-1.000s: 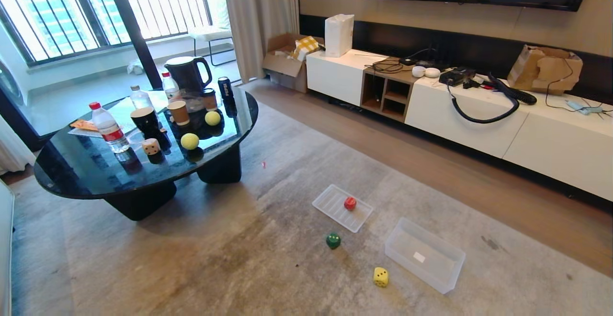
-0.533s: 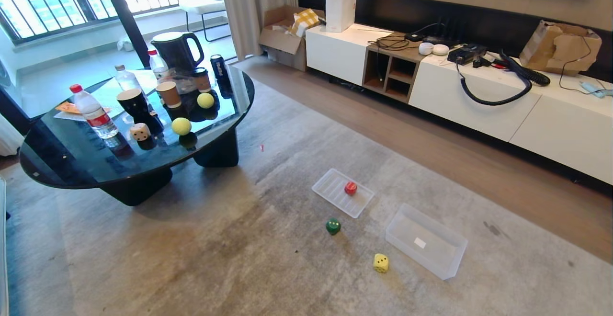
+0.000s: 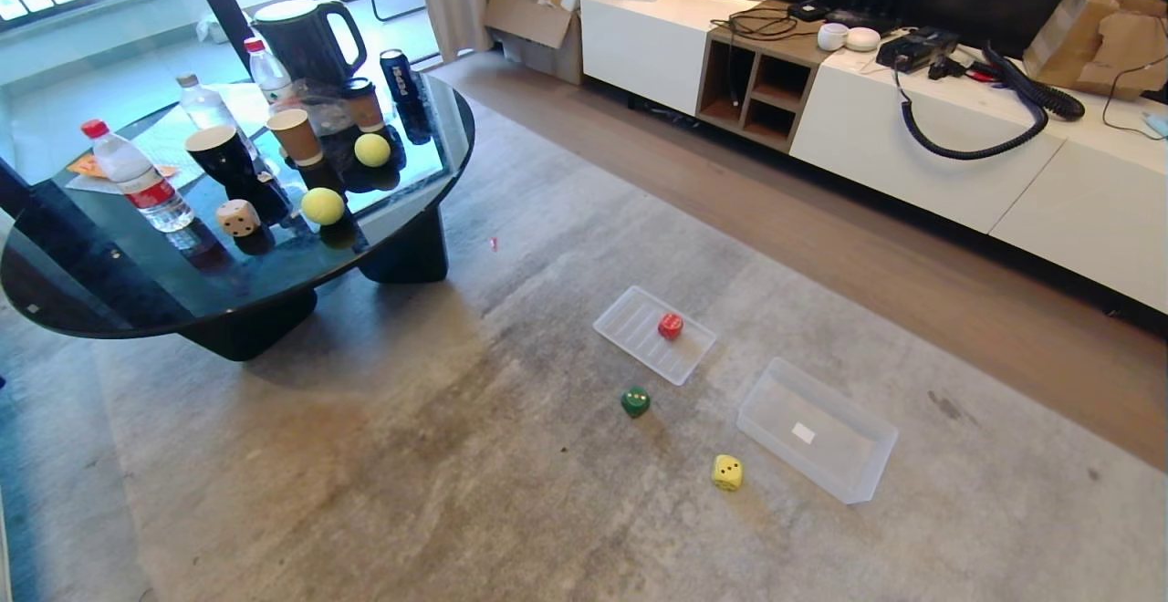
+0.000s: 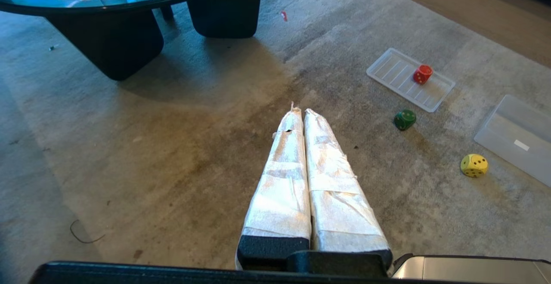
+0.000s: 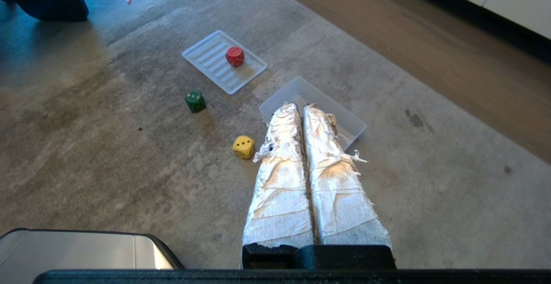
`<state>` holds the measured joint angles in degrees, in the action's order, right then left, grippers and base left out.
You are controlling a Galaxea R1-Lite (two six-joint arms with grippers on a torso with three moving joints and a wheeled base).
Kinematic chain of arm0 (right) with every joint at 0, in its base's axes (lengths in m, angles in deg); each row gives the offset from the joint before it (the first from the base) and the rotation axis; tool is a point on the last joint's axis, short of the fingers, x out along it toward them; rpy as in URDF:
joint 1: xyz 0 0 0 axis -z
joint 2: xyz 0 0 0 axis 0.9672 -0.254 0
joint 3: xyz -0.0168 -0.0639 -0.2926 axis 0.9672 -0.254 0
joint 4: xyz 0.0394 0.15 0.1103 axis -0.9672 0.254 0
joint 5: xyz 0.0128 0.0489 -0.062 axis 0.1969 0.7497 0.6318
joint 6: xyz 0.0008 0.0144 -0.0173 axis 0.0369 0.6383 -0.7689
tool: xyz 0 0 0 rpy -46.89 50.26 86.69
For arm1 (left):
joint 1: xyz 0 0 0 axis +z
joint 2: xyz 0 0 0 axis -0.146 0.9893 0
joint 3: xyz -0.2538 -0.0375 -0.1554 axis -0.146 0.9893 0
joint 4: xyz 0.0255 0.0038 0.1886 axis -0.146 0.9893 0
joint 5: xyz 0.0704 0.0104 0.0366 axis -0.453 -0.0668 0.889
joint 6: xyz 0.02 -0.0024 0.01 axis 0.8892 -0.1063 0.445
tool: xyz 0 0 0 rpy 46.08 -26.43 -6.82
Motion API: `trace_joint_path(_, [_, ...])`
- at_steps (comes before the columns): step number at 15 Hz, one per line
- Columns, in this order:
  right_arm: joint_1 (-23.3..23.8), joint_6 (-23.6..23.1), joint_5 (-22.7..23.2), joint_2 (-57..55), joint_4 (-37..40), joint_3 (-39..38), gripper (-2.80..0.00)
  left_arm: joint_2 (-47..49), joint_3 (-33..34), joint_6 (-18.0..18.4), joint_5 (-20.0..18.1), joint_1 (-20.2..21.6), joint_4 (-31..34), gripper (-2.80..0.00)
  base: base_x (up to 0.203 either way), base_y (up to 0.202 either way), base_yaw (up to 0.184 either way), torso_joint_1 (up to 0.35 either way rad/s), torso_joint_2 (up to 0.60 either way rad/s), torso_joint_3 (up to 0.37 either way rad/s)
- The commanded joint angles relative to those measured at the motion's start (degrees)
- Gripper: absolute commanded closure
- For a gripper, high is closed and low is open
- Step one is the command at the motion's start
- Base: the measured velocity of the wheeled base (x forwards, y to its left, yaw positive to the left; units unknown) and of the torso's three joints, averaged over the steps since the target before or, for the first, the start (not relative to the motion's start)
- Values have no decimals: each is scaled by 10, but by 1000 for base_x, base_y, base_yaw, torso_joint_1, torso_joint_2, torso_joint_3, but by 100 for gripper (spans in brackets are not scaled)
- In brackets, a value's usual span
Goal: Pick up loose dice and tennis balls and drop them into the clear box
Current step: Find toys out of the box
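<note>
**Ana:** Right wrist view shows the right hand (image 5: 301,108) pressed together, empty, above the clear box (image 5: 344,122); the left hand (image 4: 300,112) is likewise shut over bare carpet.

**Ben:** Then it should spread wide and come square onto the yellow die (image 5: 243,146), nearest the box. Rounded corners slip.

**Ana:** Fuzzy tennis balls (image 3: 323,205) and the beige die (image 3: 237,217) sit on the glossy tabletop (image 3: 91,292).

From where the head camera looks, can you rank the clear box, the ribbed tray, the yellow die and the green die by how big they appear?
1. clear box
2. ribbed tray, slightly smaller but farther away, so unsure
3. yellow die and green die: look alike
</note>
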<state>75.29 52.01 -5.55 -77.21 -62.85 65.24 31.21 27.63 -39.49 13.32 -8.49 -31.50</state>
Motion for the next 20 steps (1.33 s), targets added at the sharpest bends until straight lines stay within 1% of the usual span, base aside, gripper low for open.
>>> trace_joint_path(1, [0,-1,0,-1,0,-1,0,0,0,0,0,0,0,0,0,0,0,1,7,-190])
trace_joint_path(20, [0,-1,0,-1,0,-1,0,0,0,0,1,0,0,0,0,0,0,2,4,-197])
